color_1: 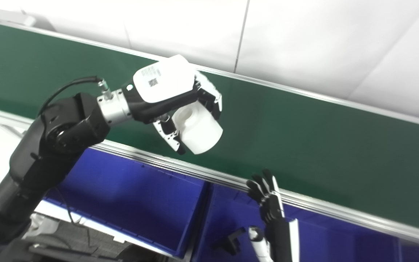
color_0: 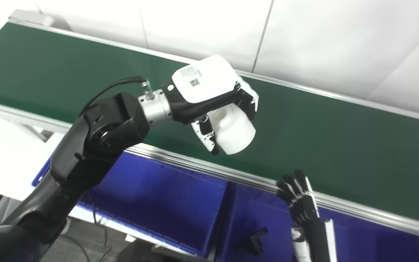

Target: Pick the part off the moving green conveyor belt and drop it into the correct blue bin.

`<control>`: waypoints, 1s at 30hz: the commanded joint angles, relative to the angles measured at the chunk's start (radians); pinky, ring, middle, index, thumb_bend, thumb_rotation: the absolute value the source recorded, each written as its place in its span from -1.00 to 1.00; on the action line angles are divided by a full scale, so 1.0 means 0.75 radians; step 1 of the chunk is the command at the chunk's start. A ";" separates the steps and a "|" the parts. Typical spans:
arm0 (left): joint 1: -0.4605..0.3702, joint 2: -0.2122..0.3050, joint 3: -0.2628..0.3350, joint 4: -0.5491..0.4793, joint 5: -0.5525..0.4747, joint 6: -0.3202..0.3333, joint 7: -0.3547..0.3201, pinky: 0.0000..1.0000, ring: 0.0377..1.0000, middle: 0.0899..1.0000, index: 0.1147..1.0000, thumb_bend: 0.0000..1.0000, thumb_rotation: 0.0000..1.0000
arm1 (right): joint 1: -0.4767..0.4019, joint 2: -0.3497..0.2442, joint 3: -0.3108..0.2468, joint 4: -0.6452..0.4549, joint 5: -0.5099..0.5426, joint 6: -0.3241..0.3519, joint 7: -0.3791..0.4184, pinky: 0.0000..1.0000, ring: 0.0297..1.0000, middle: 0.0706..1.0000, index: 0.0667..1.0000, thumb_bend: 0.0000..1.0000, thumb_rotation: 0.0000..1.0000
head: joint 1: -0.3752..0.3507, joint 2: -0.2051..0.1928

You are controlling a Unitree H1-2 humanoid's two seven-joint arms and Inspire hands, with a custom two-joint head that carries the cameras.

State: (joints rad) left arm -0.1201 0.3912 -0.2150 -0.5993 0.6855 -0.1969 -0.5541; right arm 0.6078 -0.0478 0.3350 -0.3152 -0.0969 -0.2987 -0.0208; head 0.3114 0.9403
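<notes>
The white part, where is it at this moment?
The white part is held in the left hand, a little right of centre in the left eye view and just left of centre in the right eye view, over the near edge of the green belt and beyond the left blue bin.

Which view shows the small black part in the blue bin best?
The left eye view: the small black part lies clear in the blue bin. The right eye view shows it lower, close to the frame's bottom edge.
</notes>
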 commanded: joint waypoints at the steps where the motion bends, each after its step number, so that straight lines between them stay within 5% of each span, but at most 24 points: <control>1: 0.051 -0.011 0.043 -0.076 0.010 0.009 0.068 -0.10 -0.17 -0.07 -0.18 0.01 -1.00 | 0.012 -0.010 -0.012 -0.043 0.036 0.012 0.026 0.65 0.71 0.78 0.93 0.58 0.77 | 0.030 0.000; 14: 0.491 -0.204 0.154 -0.230 0.149 0.025 0.210 -0.25 -0.21 -0.08 -0.15 0.00 -1.00 | 0.006 -0.049 -0.044 -0.031 0.104 -0.008 0.075 0.63 0.69 0.75 0.93 0.60 0.77 | 0.078 -0.008; 20: 0.708 -0.262 0.142 -0.204 0.190 -0.099 0.375 -0.19 -0.20 -0.07 -0.17 0.01 -1.00 | -0.004 -0.057 -0.056 -0.024 0.123 -0.012 0.097 0.64 0.69 0.75 0.94 0.57 0.77 | 0.098 -0.015; 26: 0.872 -0.309 0.170 -0.037 0.267 -0.278 0.680 -0.13 -0.20 -0.08 -0.15 0.01 -1.00 | -0.013 -0.069 -0.071 -0.019 0.150 -0.019 0.116 0.65 0.70 0.76 0.94 0.55 0.74 | 0.113 -0.024; 30: 0.920 -0.334 0.161 0.051 0.312 -0.290 0.760 -0.10 -0.18 -0.09 -0.16 0.01 -1.00 | -0.020 -0.075 -0.086 0.000 0.156 -0.030 0.129 0.65 0.70 0.77 0.94 0.54 0.75 | 0.120 -0.046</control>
State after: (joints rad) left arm 0.5664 0.1498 -0.0897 -0.5515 0.9109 -0.3873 -0.0316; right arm 0.5971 -0.1030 0.2751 -0.3069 0.0140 -0.2839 0.0619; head 0.4019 0.9066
